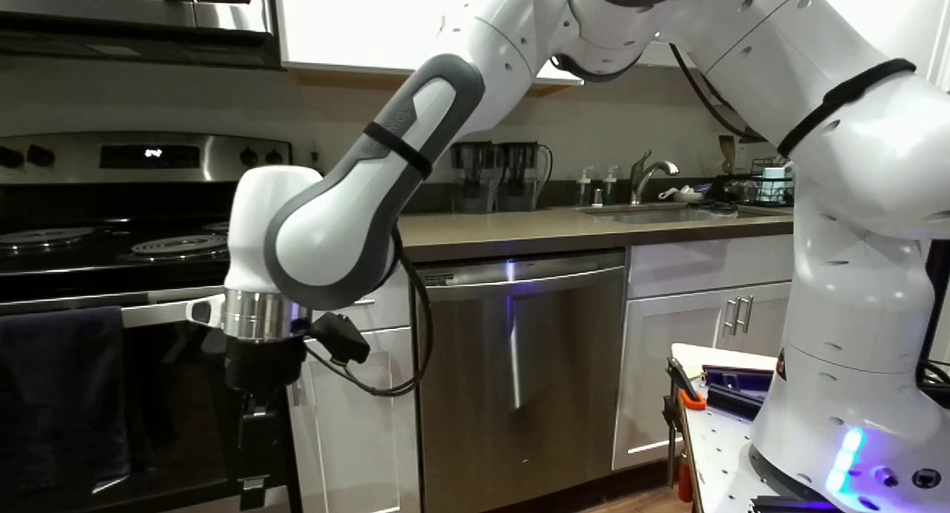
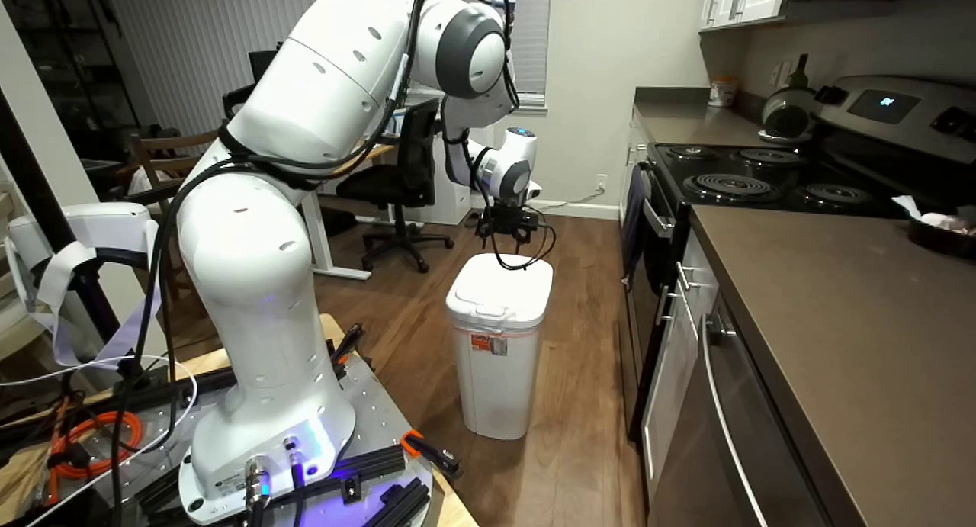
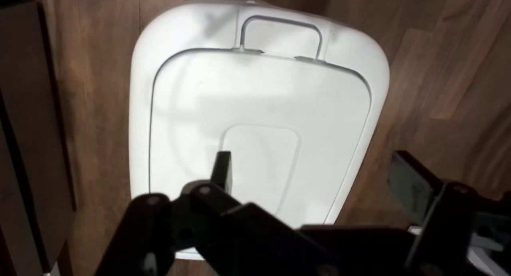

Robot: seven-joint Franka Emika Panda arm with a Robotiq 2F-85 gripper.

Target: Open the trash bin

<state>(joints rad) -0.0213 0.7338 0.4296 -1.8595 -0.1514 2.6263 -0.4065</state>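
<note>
The white trash bin [image 2: 497,386] stands upright on the wood floor in an exterior view. Its lid [image 2: 507,283] is shut, with a rounded latch tab [image 2: 489,312] at its near edge. The wrist view looks down on the lid [image 3: 259,92]; the latch tab [image 3: 281,38] lies at the top there. My gripper [image 3: 317,176] is open and empty above the lid. One finger shows over the lid's recessed panel, the other over floor beyond the lid's edge. My gripper also hangs pointing down in an exterior view [image 1: 254,483], where the bin is out of view.
A stove [image 2: 671,207] and a dishwasher [image 1: 519,379] line the counter [image 2: 831,306] beside the bin. The robot's work table [image 2: 381,405] with clamps stands on the other side. An office chair [image 2: 404,184] and desk stand farther back. A loose cable loop hangs from the wrist.
</note>
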